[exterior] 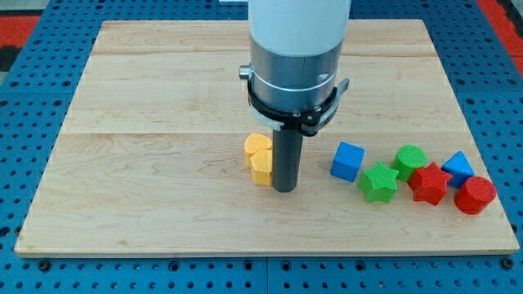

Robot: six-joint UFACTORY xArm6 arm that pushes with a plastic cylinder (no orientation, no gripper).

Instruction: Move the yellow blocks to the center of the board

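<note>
On the wooden surface lie eight blocks: two yellow, two blue, two green, two red. The two yellow blocks, an upper yellow block and a lower yellow block touching it, sit near the board's centre, and my tip stands just beside them on the view's right; I carry no gripper, only the rod, so nothing is held. Toward the view's right are a blue cube, a green star, a green cylinder, a red star, a blue wedge and a red cylinder.
</note>
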